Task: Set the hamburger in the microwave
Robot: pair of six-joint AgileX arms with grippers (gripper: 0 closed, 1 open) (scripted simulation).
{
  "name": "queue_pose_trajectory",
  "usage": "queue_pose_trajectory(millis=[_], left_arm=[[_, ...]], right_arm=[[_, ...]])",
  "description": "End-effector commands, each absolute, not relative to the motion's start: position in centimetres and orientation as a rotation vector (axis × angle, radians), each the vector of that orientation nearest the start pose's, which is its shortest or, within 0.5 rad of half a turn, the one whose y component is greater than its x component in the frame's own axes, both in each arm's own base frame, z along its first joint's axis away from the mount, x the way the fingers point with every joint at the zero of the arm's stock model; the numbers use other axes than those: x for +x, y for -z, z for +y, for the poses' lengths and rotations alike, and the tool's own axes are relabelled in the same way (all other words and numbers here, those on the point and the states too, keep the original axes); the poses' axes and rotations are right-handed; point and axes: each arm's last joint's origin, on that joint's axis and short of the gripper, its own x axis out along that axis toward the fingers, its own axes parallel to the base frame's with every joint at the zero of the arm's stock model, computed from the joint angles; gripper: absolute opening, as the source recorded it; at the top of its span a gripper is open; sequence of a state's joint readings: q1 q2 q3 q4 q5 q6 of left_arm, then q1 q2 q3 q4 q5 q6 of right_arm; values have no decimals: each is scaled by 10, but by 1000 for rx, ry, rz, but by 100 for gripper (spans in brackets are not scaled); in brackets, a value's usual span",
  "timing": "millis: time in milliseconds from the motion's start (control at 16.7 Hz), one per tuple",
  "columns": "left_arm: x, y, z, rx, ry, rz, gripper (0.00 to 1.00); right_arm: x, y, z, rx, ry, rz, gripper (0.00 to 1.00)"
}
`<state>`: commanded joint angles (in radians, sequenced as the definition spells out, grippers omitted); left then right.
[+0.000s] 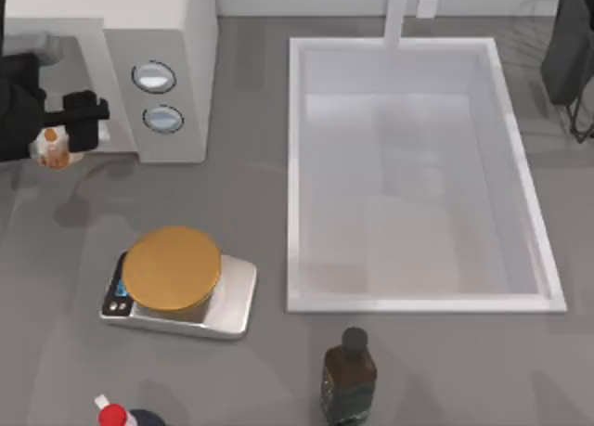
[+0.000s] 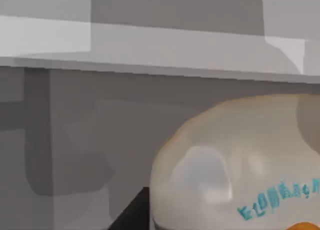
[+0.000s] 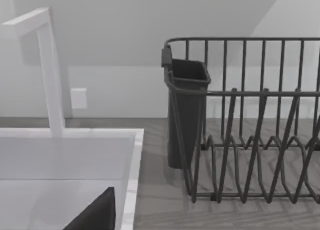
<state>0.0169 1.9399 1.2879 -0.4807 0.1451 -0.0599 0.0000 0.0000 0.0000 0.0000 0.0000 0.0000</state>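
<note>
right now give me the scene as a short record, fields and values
burger: held by the left gripper at the microwave's front opening, top view's left edge
microwave: back left of the table, two knobs on its front panel
right arm: parked out of the top view, facing the dish rack
sink: white, right of centre
scale: front left, orange disc on top
bottle: dark, at the front edge

Glossy hamburger [image 2: 235, 165]; matt grey microwave [image 1: 176, 36].
</note>
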Motion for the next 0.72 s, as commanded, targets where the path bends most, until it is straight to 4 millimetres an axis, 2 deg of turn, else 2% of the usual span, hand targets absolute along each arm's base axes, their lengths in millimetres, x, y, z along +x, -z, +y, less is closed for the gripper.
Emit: queue_pose_trajectory(millis=[180,360,540,720], left_arm=[[445,-129,19,-157,95,876,0],[482,-104,36,-121,96,635,0],[502,-83,54,-66,71,466,0],[510,-67,67,-16,36,376,0]], right_arm=[[106,-160,-1,0,0,0,100],[106,-160,-1,0,0,0,100],[106,-160,-1,0,0,0,100],[106,-160,-1,0,0,0,100]])
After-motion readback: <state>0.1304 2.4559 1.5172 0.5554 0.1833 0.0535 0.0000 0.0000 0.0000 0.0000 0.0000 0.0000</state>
